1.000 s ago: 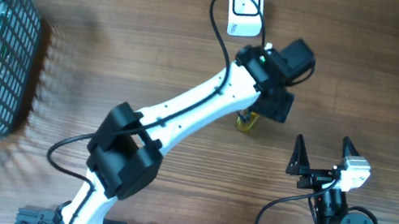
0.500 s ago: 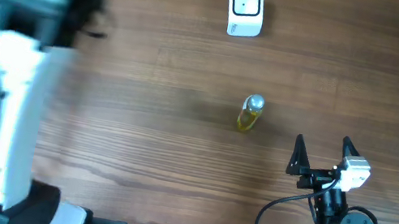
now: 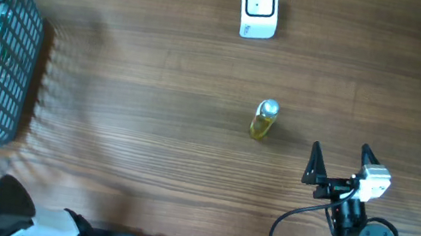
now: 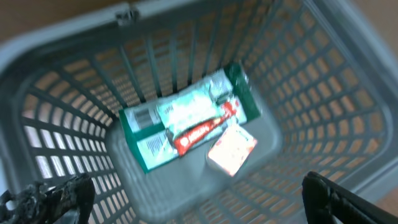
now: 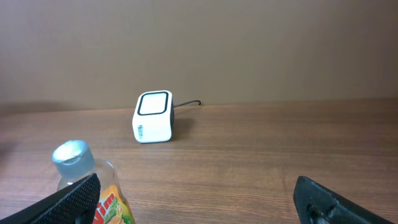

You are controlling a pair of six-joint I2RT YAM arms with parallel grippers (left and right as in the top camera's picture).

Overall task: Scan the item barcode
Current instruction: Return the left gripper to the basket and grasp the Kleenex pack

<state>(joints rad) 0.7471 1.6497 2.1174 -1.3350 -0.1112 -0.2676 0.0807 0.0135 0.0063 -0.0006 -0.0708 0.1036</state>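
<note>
On the worktop [image 3: 159, 65], overhead, the bottle [image 3: 263, 119] sat between scanner [image 3: 258, 8] and right pincer [image 3: 340, 150], jaws apart, nothing held. Only the left wrist view caught the left pincer [image 4: 194, 186], spread wide above the basket [image 4: 62, 93]; green packet [image 4: 143, 146], red tube [image 4: 202, 127], small box [image 4: 231, 148] inside.

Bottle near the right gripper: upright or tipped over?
Upright: in the right wrist view the bottle stands with its cap on top.
</note>
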